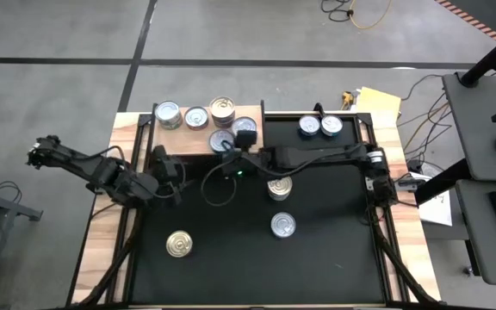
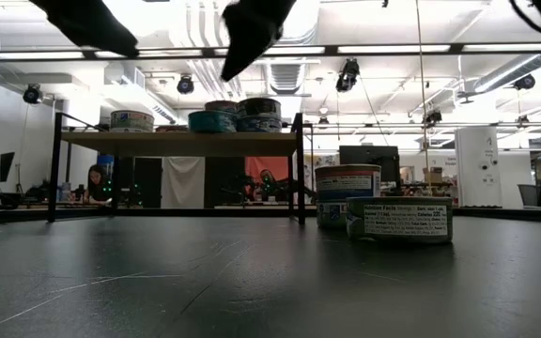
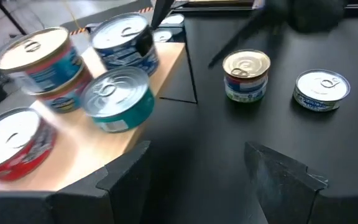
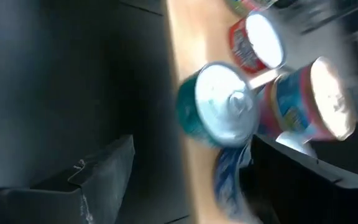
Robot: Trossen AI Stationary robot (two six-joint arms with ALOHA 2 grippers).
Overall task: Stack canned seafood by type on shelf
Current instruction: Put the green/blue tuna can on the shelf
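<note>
- I see the shelf (image 1: 198,143) at the table's far edge, left of centre, with at least six cans on its flat top.
- On it stand a red-labelled can (image 1: 169,114), a teal can (image 1: 196,117), a gold-topped stack (image 1: 223,109), a blue-white can (image 1: 244,126) and another silver-topped can (image 1: 221,140) at the left end.
- My right gripper (image 1: 244,139) hangs over the shelf's right end, just beside the blue-white can. Its fingers (image 4: 98,171) stand apart with nothing visibly clamped between them; the wrist view is blurred.
- My left gripper (image 1: 164,169) waits over the black table (image 1: 334,258), just in front of the shelf's left part, jaws parted and empty.
- Off the shelf, two blue-topped cans (image 1: 319,127) sit side by side at the table's far right.
- A gold-topped can (image 1: 280,187) and a silver can (image 1: 283,226) stand near the table's centre, close together but apart.
- One gold can (image 1: 178,244) sits alone near the front left.
</note>
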